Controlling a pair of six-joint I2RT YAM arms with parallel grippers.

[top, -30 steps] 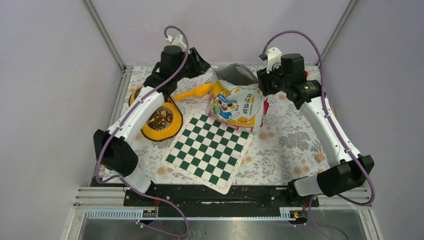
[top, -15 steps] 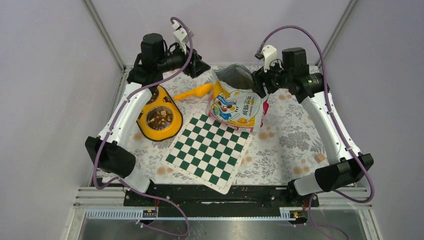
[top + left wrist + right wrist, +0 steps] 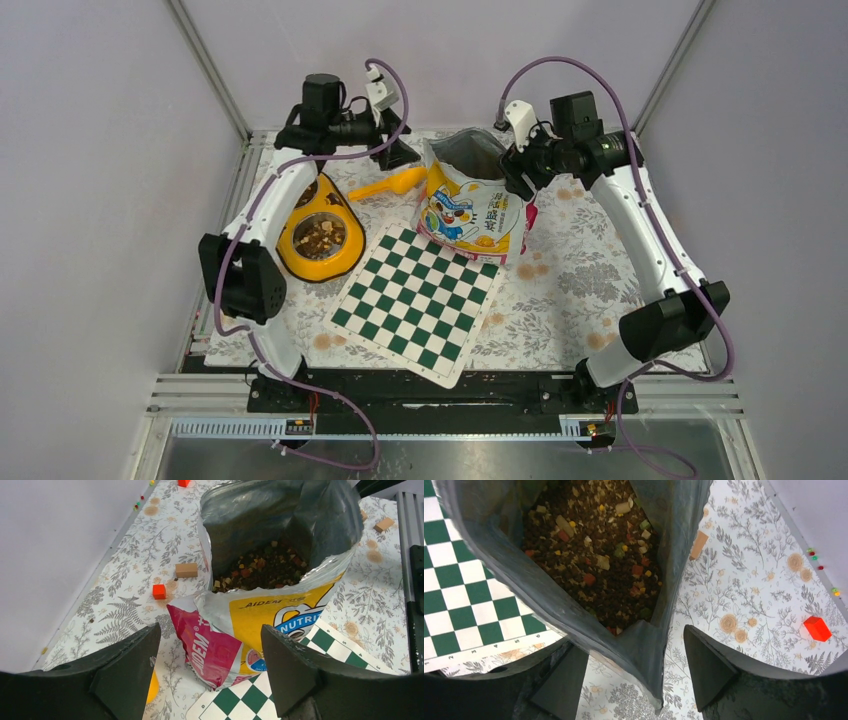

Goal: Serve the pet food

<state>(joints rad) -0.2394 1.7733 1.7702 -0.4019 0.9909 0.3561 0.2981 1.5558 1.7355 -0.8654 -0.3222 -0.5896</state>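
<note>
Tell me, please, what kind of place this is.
Probably a robot test cell, not a home: two arms on a base rail, plain walls in a metal frame, a checkerboard beside the pet food bag.

We see the bag (image 3: 470, 205) as glossy printed film outside, with a grey, creased lining of faint sheen. Inside the bag, the pet food (image 3: 594, 555) looks dry, matt and rough. Beside the bag, the scoop (image 3: 385, 186) and the bowl (image 3: 296, 262) are smooth yellow plastic, the bowl's insert shiny metal. Under the bag the tablecloth (image 3: 580, 270) is matt; near the bag a block (image 3: 186, 570) looks like bare wood.
</note>
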